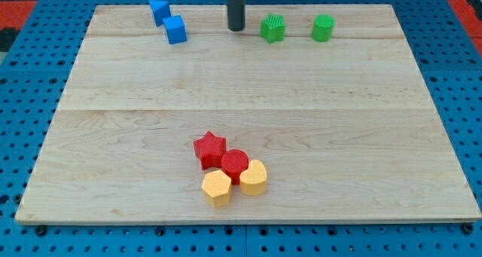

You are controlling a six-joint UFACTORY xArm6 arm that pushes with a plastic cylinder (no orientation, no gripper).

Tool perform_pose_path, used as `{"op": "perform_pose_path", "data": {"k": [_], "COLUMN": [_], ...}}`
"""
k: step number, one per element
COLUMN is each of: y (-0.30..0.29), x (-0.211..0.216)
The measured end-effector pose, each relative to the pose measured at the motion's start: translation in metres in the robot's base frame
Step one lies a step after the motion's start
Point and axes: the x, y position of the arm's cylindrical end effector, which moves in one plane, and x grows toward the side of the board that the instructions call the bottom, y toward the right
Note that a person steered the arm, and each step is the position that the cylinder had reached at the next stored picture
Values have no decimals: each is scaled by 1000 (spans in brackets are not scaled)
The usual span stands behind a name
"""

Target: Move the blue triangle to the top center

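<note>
Two blue blocks sit at the view's top left of the wooden board (248, 84). The upper one (159, 10) has a slanted outline and looks like the blue triangle. The lower one (175, 30) looks like a blue cube and touches it. My rod comes down from the view's top, and my tip (236, 29) rests on the board near the top center. The tip is to the right of the blue blocks, apart from them, and just left of a green star.
A green star (273, 28) and a green rounded block (323, 28) sit at the top right of center. Near the bottom center a red star (209, 148), a red cylinder (235, 164), a yellow hexagon (217, 187) and a yellow rounded block (254, 177) cluster together.
</note>
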Motion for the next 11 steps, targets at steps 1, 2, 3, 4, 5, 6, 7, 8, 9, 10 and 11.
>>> {"op": "perform_pose_path", "data": {"k": [1,2,3,4,5,6,7,8,9,10,11], "y": [79,10,-102,-231,-264,-206,-134,-49,-60,-125,-56], "x": [0,58,102,72,-2,-53,-66,-55,-41,-33,-15]}}
